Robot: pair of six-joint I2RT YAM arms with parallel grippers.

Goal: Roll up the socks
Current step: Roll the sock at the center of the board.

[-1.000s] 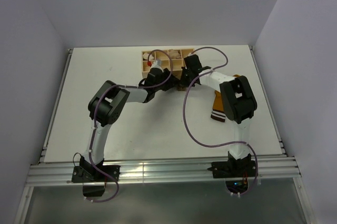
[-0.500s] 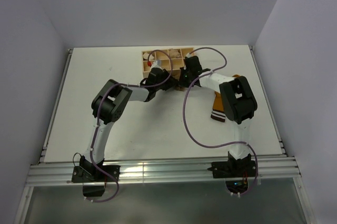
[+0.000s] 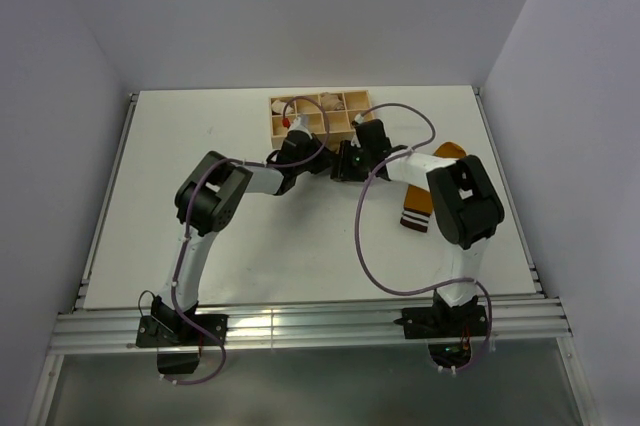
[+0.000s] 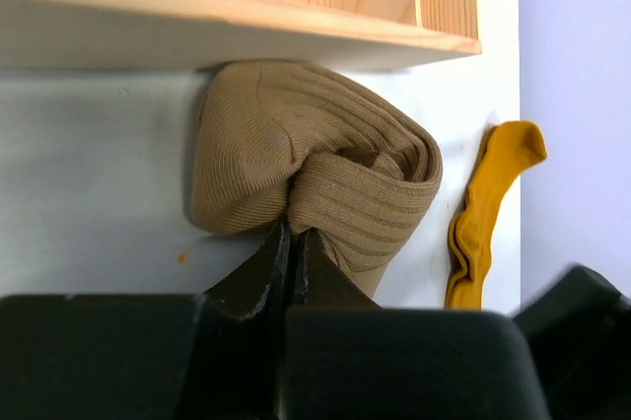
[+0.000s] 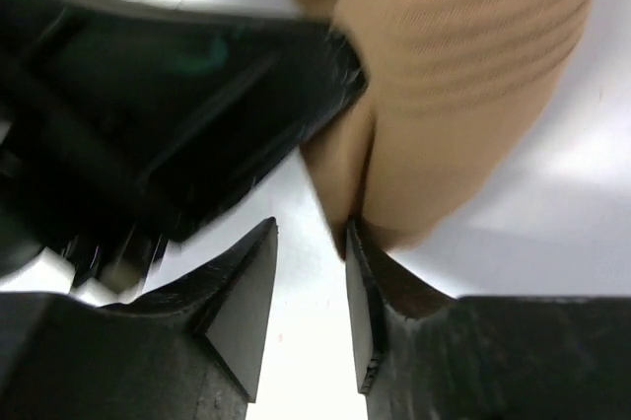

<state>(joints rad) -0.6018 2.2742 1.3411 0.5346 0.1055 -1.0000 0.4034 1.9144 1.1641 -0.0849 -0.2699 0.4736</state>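
The tan-brown sock [image 4: 315, 164] lies rolled into a bundle against the wooden box [image 4: 246, 6]. My left gripper [image 4: 294, 228] is shut, pinching a fold at the bundle's near edge. My right gripper [image 5: 311, 228] is open, its right finger touching the end of the tan sock [image 5: 463, 75], with bare table between the jaws. The mustard-orange sock [image 4: 483, 213] lies stretched out to the right, apart from both grippers. In the top view that mustard sock [image 3: 445, 151] shows its striped cuff [image 3: 412, 218] beside the right arm. The two grippers [image 3: 330, 161] meet just below the box, hiding the tan sock there.
The wooden divided box [image 3: 320, 111] stands at the back middle of the white table [image 3: 200, 146], with pale bundles in some compartments. The left gripper's black body [image 5: 177, 114] is very close to the right gripper. Walls enclose the table on three sides.
My left gripper has shut on the tan sock. My right gripper has opened, let go of it and drawn back slightly toward the front.
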